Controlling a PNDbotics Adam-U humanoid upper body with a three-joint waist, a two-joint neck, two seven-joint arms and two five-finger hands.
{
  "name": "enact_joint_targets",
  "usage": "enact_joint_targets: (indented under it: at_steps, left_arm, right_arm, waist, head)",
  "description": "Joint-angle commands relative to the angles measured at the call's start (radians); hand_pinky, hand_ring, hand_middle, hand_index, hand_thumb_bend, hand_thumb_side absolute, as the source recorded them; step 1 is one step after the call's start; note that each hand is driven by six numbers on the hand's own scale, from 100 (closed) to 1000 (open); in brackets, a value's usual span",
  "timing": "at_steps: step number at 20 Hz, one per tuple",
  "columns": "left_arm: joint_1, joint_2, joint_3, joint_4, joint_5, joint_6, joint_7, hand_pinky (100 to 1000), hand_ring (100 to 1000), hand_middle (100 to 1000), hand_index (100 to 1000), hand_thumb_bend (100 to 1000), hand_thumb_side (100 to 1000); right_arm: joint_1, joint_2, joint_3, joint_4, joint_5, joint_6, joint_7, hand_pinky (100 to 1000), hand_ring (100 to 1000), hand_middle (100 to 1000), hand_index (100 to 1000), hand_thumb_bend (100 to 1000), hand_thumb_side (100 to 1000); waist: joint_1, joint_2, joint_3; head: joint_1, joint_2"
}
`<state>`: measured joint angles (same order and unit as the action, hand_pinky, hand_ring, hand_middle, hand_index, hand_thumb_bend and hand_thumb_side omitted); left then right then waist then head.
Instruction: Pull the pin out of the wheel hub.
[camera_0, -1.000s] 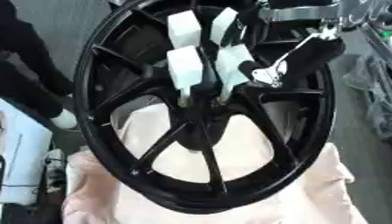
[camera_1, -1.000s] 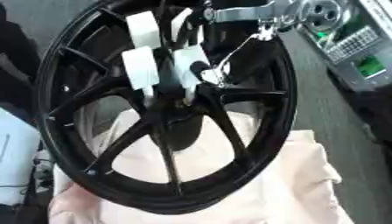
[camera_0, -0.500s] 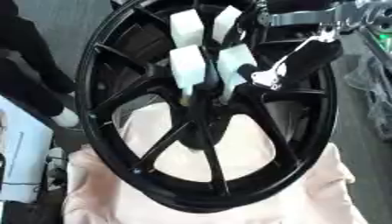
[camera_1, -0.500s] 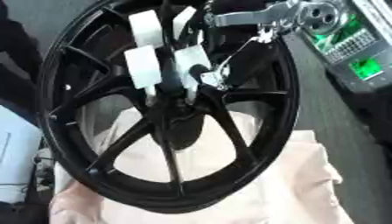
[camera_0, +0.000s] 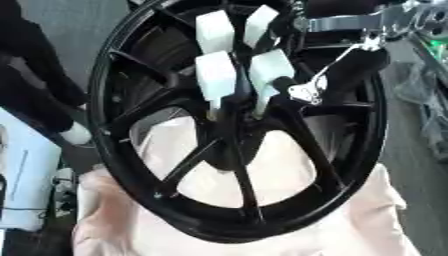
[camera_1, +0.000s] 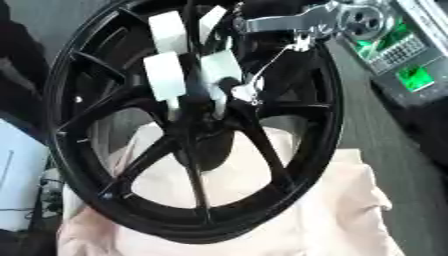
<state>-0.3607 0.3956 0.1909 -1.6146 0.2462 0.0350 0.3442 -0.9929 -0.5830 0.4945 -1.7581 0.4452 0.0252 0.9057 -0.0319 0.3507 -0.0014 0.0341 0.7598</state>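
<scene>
The pin cannot be told apart for certain; the likeliest candidates are the white blocks (camera_0: 216, 80) clustered at the hub of the black wheel (camera_0: 236, 125), which stands tilted on a pale cloth (camera_0: 350, 220). Four such blocks show, two higher and two lower, right at the point where the spokes meet.

The right hand (camera_1: 249, 90) comes in from the upper right, its silver arm link (camera_1: 297, 22) crossing the rim, and a thin rod runs down to a small silver piece just beside the lower right block. Whether the fingers are curled round a block or merely lie against it cannot be made out, since the dark fingers blend into the dark spokes behind them. The left hand shows in neither view.

As a judgement, the pull has hardly begun: all the white blocks sit close against the hub just beside the fingers, none visibly drawn clear. What remains is to secure one and draw it straight out.
</scene>
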Motion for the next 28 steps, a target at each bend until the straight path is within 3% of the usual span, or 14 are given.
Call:
enact_joint_targets:
  at_steps: [1, 3, 19, 28]
  left_arm:
    - [-0.010, 0.021, 0.005, -0.020, -0.002, 0.000, -0.002, 635, 774, 665, 715, 324, 646]
    - [-0.010, 0.022, 0.004, -0.019, -0.003, 0.000, -0.003, 635, 774, 665, 715, 324, 646]
    - [-0.015, 0.021, 0.001, -0.019, -0.002, 0.001, -0.005, 636, 773, 661, 713, 327, 643]
    - [-0.015, 0.021, 0.001, -0.018, -0.001, 0.002, -0.003, 637, 771, 659, 712, 327, 641]
  right_arm:
    - [-0.007, -0.011, -0.002, 0.007, 0.008, -0.004, 0.001, 684, 698, 734, 850, 100, 362]
    - [-0.006, -0.012, -0.002, 0.008, 0.008, -0.003, 0.001, 683, 697, 731, 850, 100, 390]
    - [-0.001, -0.004, 0.000, 0.018, 0.000, 0.008, -0.006, 658, 661, 672, 802, 100, 360]
    - [-0.003, -0.010, -0.008, 0.012, -0.048, 0.051, -0.072, 628, 613, 571, 718, 100, 235]
  waist:
    - [0.003, -0.015, -0.001]
    - [0.004, -0.014, -0.002]
    - [0.003, -0.009, 0.003]
    - [0.004, -0.008, 0.003]
  head:
    - [-0.001, 0.003]
    - [-0.002, 0.003]
    - [-0.011, 0.000]
    - [-0.014, 0.002]
